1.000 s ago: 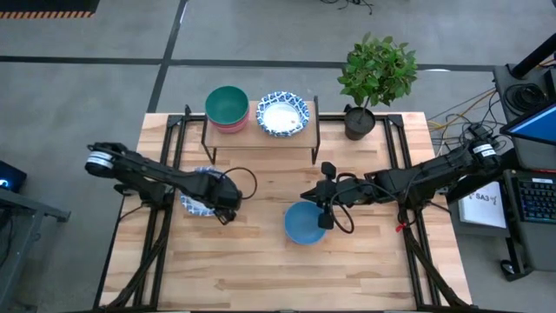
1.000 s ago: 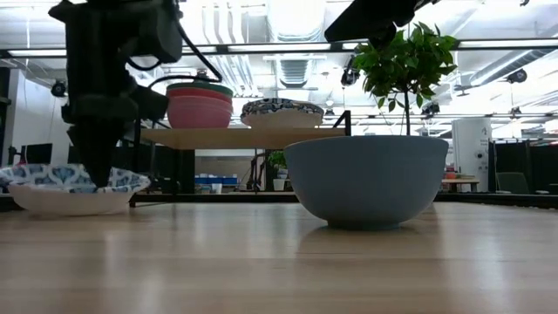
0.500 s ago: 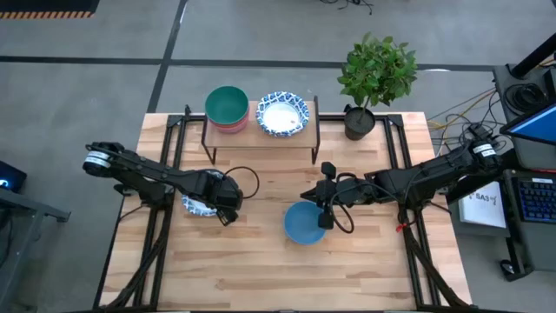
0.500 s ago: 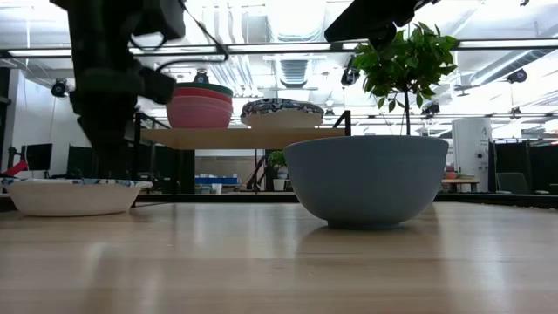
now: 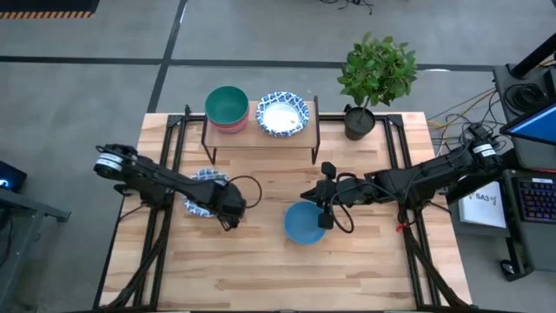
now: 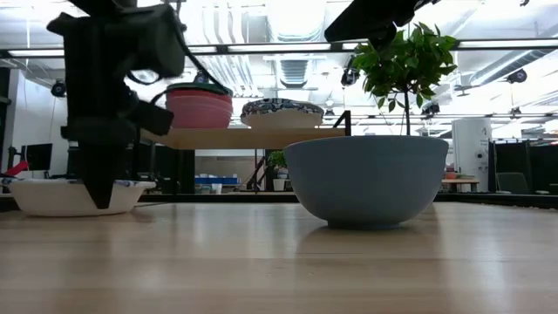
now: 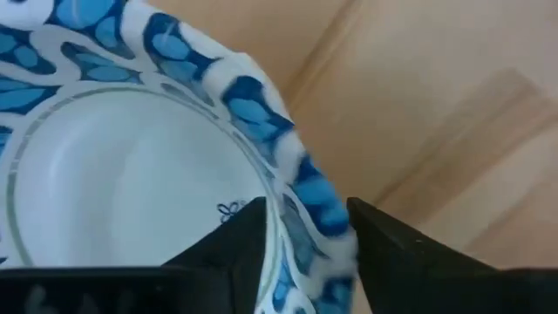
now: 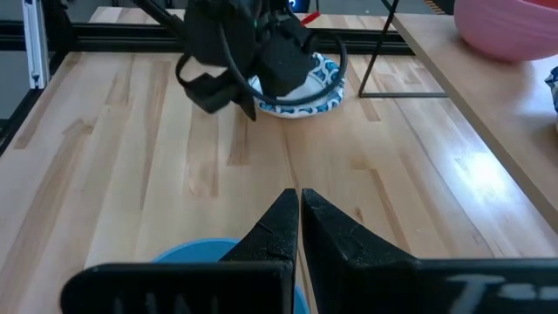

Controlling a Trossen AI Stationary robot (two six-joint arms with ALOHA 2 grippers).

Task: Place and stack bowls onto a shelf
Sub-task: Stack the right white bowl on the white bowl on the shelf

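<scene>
A white bowl with a blue patterned rim (image 5: 201, 193) rests on its base on the table left of centre and is low at the left in the low view (image 6: 48, 196). My left gripper (image 5: 228, 207) is at the bowl's right rim, closing on it (image 7: 305, 209). The plain blue bowl (image 5: 304, 224) stands on the table at centre (image 6: 366, 179). My right gripper (image 5: 306, 196) hovers above the blue bowl's far rim, shut and empty (image 8: 296, 205). The shelf (image 5: 252, 132) carries a green, pink and red stack (image 5: 227, 106) and another patterned bowl (image 5: 282, 113). My left gripper straddles the patterned bowl's rim (image 7: 309, 196) on the bowl's right side, one finger (image 7: 240, 240) inside the bowl and one (image 7: 384, 244) outside. The fingers come from above, pointing down (image 6: 103, 187). The bowl rests flat on the table.
A potted plant (image 5: 375, 74) in a black pot (image 5: 359, 122) stands at the table's far right, beside the shelf. Bare wood (image 5: 287, 269) lies along the near side of the table. Black frame rails (image 5: 165, 174) run along both table sides.
A second ago the patterned bowl was tipped with one side raised in my left gripper. It now lies flat on the table. My left gripper has come down and moved slightly toward the table's right, the bowl shifting with it. The right arm kept still.
</scene>
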